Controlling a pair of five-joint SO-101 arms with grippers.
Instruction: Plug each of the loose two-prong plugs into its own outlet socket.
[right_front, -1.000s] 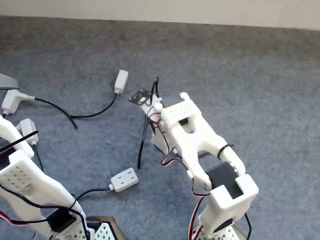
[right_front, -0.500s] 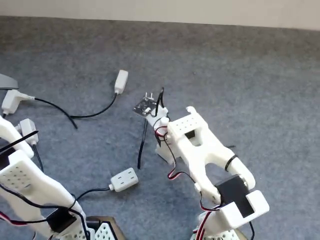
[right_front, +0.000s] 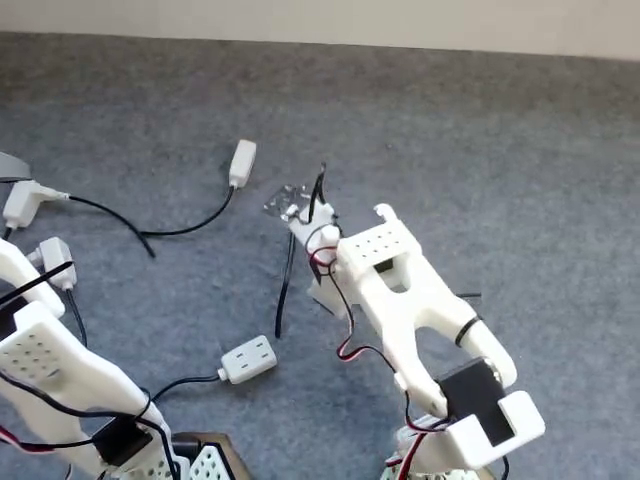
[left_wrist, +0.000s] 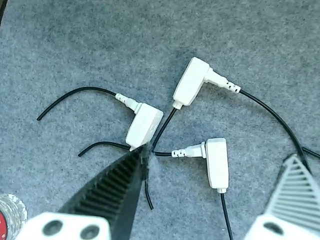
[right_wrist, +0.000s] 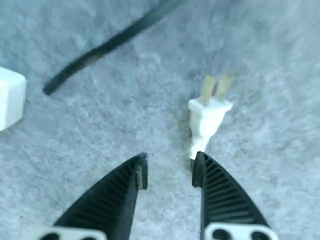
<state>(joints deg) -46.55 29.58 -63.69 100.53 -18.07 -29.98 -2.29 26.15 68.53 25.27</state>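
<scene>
The right claw (right_wrist: 170, 160) stands open, with nothing between its two black fingers (right_wrist: 117, 192), low over the grey worktop (right_front: 500, 150). The white two-prong plug (right_wrist: 209, 117) lies flat just ahead of it, not in the middle of the opening but off to one side, in line with one finger only. The thin cord end of the plug comes right up to the tip of that finger; whether they touch, I cannot tell. The two metal prongs point away from the claw, so the long axis of the plug runs almost along the direction in which the claw reaches, leaning a little outward.

In my judgement the next move depends on this sideways offset. If the claw goes straight ahead, one finger would push the plug instead of passing beside it, so the claw should first shift toward the plug's side and then close across the narrow body.

A black cable (right_wrist: 110, 42) lies farther ahead, toward the other finger, and a white block (right_wrist: 9, 105), maybe a socket, lies well out past that finger.

The left claw (left_wrist: 219, 156), wide open too, hangs over a group of white cord ends (left_wrist: 144, 125), well apart from this plug, so the right arm is clearly the nearer one.
</scene>
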